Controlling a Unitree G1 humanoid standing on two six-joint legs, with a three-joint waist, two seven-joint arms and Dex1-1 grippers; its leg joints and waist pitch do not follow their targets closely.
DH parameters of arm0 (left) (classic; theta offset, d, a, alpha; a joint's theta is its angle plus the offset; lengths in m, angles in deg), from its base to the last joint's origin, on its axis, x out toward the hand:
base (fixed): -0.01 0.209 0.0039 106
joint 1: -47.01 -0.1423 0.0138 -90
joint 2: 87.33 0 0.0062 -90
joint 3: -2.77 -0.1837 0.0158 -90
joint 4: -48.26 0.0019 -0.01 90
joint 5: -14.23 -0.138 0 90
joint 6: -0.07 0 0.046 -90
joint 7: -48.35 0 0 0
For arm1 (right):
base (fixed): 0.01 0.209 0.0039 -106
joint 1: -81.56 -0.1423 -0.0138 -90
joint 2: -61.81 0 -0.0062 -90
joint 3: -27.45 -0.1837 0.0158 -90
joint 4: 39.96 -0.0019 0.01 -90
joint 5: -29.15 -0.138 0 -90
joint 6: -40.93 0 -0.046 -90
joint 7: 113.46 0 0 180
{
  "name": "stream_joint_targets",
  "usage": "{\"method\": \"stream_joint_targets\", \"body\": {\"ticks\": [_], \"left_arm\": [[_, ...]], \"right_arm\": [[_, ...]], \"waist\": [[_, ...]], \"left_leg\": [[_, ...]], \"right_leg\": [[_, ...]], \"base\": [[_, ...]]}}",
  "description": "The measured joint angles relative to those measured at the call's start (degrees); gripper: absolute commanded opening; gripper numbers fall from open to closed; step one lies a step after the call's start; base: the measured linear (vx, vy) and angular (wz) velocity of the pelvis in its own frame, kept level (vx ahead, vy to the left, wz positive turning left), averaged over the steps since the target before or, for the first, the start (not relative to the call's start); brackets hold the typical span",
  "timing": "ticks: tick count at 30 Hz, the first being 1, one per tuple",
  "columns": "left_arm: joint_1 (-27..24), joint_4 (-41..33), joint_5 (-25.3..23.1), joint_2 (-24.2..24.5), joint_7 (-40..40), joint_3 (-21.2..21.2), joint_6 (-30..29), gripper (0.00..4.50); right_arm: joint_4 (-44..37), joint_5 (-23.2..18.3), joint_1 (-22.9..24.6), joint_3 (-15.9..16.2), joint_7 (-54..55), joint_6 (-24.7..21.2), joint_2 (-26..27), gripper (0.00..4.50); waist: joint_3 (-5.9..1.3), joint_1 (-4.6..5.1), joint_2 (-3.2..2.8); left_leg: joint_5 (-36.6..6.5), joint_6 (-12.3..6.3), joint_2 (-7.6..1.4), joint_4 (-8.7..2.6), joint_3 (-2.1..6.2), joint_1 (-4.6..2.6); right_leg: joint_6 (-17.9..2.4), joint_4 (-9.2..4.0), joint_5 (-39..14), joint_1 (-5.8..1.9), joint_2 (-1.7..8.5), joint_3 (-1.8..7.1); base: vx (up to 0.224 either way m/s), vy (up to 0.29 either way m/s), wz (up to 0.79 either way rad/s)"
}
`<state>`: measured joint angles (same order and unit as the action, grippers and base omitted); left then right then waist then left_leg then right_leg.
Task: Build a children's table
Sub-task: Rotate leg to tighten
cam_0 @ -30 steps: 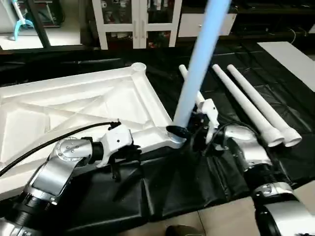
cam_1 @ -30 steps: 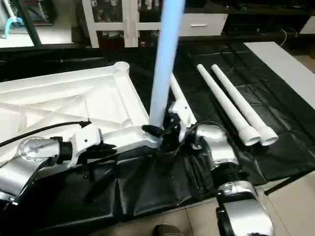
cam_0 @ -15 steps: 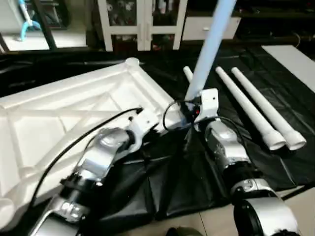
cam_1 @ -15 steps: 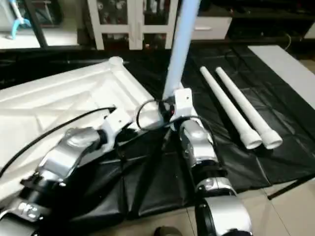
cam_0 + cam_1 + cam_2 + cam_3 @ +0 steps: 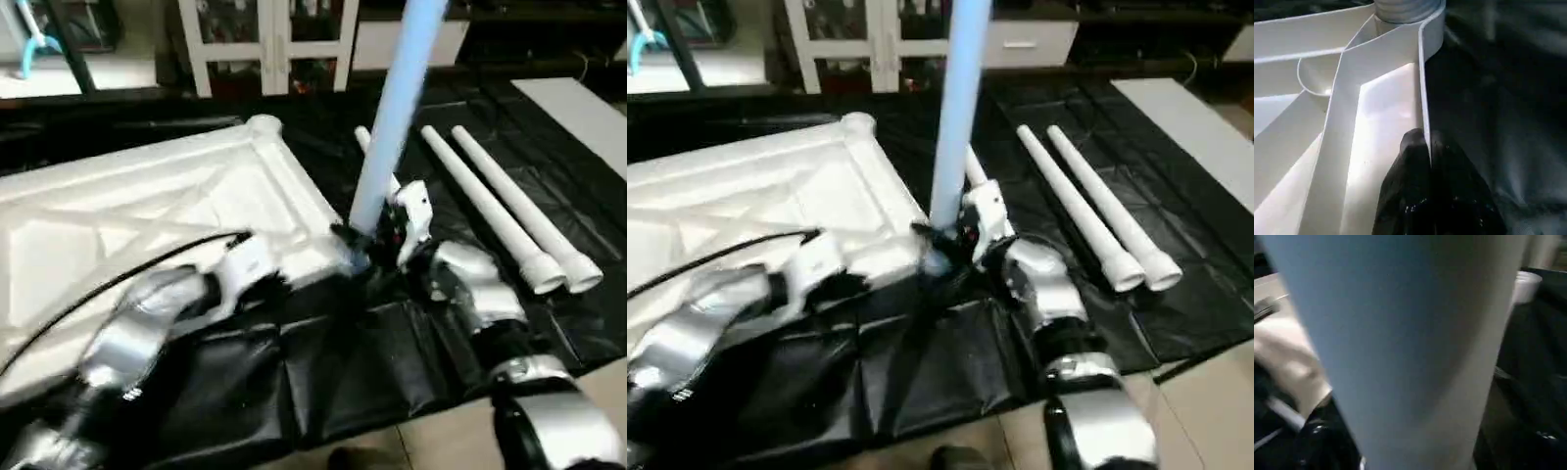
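One leg [image 5: 397, 108] is standing in the tabletop's [image 5: 147, 206] near corner socket — right gripper [image 5: 377, 245] is widening, apparently releasing; left gripper [image 5: 1429, 161] is pinching the rim.

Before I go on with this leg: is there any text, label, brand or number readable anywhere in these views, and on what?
None can be read.
Table top: bare white ribbed plastic, no marking visible.
Upright leg and the loose legs on the black sheet: plain, no print visible.
Cabinet behind: things behind the glass too blurred to tell any lettering.
Forearms and both pincers, left, right: no legible marks.
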<state>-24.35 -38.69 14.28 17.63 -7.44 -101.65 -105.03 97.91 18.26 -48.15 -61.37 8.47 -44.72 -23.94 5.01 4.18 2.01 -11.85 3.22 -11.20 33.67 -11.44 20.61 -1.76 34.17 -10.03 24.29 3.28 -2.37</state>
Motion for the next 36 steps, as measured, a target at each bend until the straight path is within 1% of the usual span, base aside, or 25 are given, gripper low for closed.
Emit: {"method": "stream_joint_targets", "body": {"ticks": [3,6,9,11,12,13,16,19,23,26,27,29,32,33,35,36], "left_arm": [[-1.1,-0.4,1.0,1.9,-1.7,0.0,2.0,0.0],[-1.2,-0.6,1.5,2.3,-2.7,0.0,2.5,0.0],[-1.1,-0.5,1.5,2.2,-2.7,0.0,2.5,0.0],[-1.0,-0.4,1.5,2.2,-2.7,0.0,2.5,0.0],[-1.0,-0.3,1.5,2.2,-2.7,0.0,2.6,0.0],[-1.0,-0.2,1.5,2.2,-2.7,0.0,2.6,0.0],[-0.9,0.0,1.6,2.2,-2.7,-0.1,2.6,0.0],[-0.9,0.0,1.7,2.2,-2.7,-0.1,2.6,0.0],[-0.8,0.1,1.9,2.2,-2.4,0.1,2.0,0.0],[-0.3,0.7,1.6,0.5,-0.4,0.3,0.5,0.0],[0.3,1.5,0.7,-0.6,0.9,0.4,-0.6,0.0],[1.3,2.2,0.0,-2.5,2.8,0.1,-1.9,0.0],[3.2,3.4,-1.8,-5.6,6.4,-0.4,-4.8,0.0],[4.5,4.3,-2.8,-7.5,8.5,-0.7,-6.5,0.0],[5.6,4.7,-3.6,-9.5,10.8,-1.4,-8.5,0.0],[6.6,5.6,-4.3,-11.3,12.6,-1.8,-9.9,0.0]], "right_arm": [[0.0,0.0,0.0,1.1,-6.3,0.4,-1.6,3.1],[-0.1,-0.3,0.0,1.6,-10.1,0.2,-2.7,3.1],[-0.1,-0.8,0.1,1.6,-11.5,-0.1,-3.1,2.75],[-0.1,-1.2,0.2,1.6,-12.2,-0.3,-3.1,2.54],[-0.1,-1.6,0.3,1.6,-12.3,-0.4,-3.1,2.54],[-0.1,-2.0,0.5,1.6,-12.4,-0.4,-3.1,2.36],[-0.4,-2.0,0.8,1.6,-12.3,-0.2,-3.0,2.13],[-0.4,-1.9,0.8,1.6,-12.2,0.0,-3.0,2.06],[-0.5,-1.7,1.0,1.6,-9.9,0.2,-2.2,2.02],[-0.9,-0.5,1.2,1.5,-4.1,0.1,-0.8,2.0],[-0.9,-0.1,1.3,0.9,1.0,0.1,0.6,1.99],[-0.8,0.6,1.2,0.2,7.1,0.0,2.2,1.99],[0.3,1.9,0.7,-1.2,18.1,0.1,5.1,1.98],[1.2,2.2,-0.1,-2.3,24.5,0.0,6.8,1.97],[1.9,2.5,-0.8,-3.2,30.2,-0.3,8.1,1.97],[2.1,2.5,-0.8,-3.9,33.7,-0.3,9.3,1.97]], "waist": [[0.01,-0.13,0.01],[0.03,-0.3,-0.02],[0.04,-0.48,-0.04],[0.05,-0.6,-0.04],[0.05,-0.71,-0.05],[0.05,-0.78,-0.05],[0.05,-0.87,-0.05],[0.05,-0.94,-0.05],[0.05,-0.71,-0.04],[0.04,-0.57,-0.03],[0.04,-0.45,-0.02],[0.03,-0.3,-0.01],[0.02,-0.18,-0.01],[0.0,-0.17,0.01],[-0.03,-0.16,0.06],[-0.08,-0.23,0.14]], "left_leg": [[0.0,0.0,0.01,0.08,-0.03,0.05],[0.0,0.0,0.02,0.14,-0.05,0.03],[0.0,0.0,0.01,0.16,-0.05,0.0],[0.0,0.01,0.01,0.18,-0.05,-0.01],[0.0,0.01,0.01,0.19,-0.05,-0.03],[0.0,0.0,0.01,0.19,-0.05,-0.03],[0.0,0.01,0.01,0.22,-0.06,-0.05],[0.0,0.01,0.0,0.22,-0.06,-0.06],[0.0,0.02,0.0,0.3,-0.07,-0.1],[-0.1,0.22,0.0,0.37,-0.06,-0.24],[-0.1,0.3,0.0,0.39,-0.07,-0.41],[-0.2,0.35,0.01,0.39,-0.06,-0.52],[-0.2,0.37,0.02,0.4,-0.06,-0.56],[-0.1,0.51,0.03,0.4,-0.05,-0.56],[-0.1,0.54,0.04,0.4,-0.03,-0.54],[-0.1,0.54,0.05,0.4,-0.03,-0.55]], "right_leg": [[0.0,0.0,0.0,0.02,0.02,0.03],[0.0,0.04,0.0,0.01,0.04,0.07],[0.0,0.13,0.0,0.01,0.04,0.07],[0.0,0.17,0.0,0.02,0.04,0.07],[0.0,0.19,0.0,0.02,0.04,0.08],[0.0,0.2,0.0,0.02,0.04,0.08],[0.0,0.24,0.0,0.02,0.04,0.1],[0.0,0.25,0.0,0.02,0.04,0.09],[0.0,0.33,0.0,0.01,0.04,0.12],[0.0,0.39,0.0,-0.12,0.04,0.14],[0.0,0.42,0.0,-0.25,0.04,0.15],[0.0,0.42,0.0,-0.34,0.05,0.16],[0.0,0.42,0.0,-0.4,0.05,0.19],[0.0,0.42,0.0,-0.4,0.05,0.18],[0.0,0.4,0.0,-0.42,0.06,0.19],[0.0,0.4,0.0,-0.45,0.06,0.19]], "base": [[0.0,0.0,0.0],[0.0,0.0,0.0],[0.0,0.0,0.0],[0.0,0.0,0.0],[0.0,0.0,0.0],[0.0,0.0,0.0],[0.0,0.0,0.0],[0.0,0.0,0.0],[0.0,0.0,0.0],[0.0,0.0,0.0],[0.0,0.0,0.0],[0.0,0.0,0.0],[0.0,0.0,0.0],[0.0,0.0,0.0],[0.0,0.0,0.0],[0.0,0.0,0.0]]}}
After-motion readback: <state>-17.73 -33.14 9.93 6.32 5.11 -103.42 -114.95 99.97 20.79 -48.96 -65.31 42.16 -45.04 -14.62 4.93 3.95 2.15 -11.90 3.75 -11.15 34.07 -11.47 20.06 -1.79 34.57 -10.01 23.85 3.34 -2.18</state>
